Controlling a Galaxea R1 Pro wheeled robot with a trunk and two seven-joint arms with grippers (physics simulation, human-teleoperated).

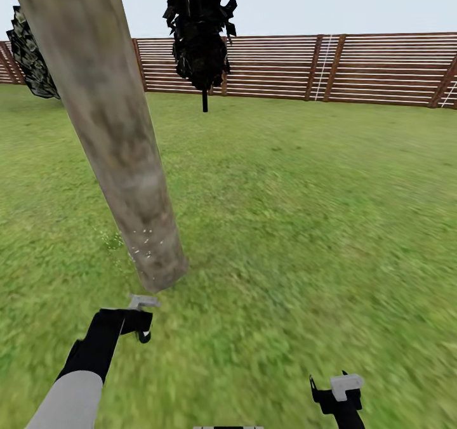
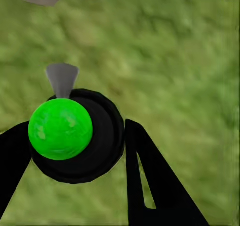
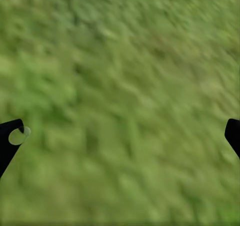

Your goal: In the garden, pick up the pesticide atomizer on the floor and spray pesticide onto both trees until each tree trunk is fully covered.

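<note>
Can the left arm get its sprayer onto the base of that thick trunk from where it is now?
Probably yes. The left gripper grips the atomizer, its grey nozzle pointing at the tree trunk base just ahead. Only grass lies between, and pale specks already dot the bark.

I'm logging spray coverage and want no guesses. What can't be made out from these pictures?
- Tree trunk: head view's top edge cuts off its upper part and crown; its far side faces away.
- Atomizer: left wrist view looks down on its top, body hidden beneath.
- Right gripper: fingertips clipped by the right wrist view's side edges.
</note>
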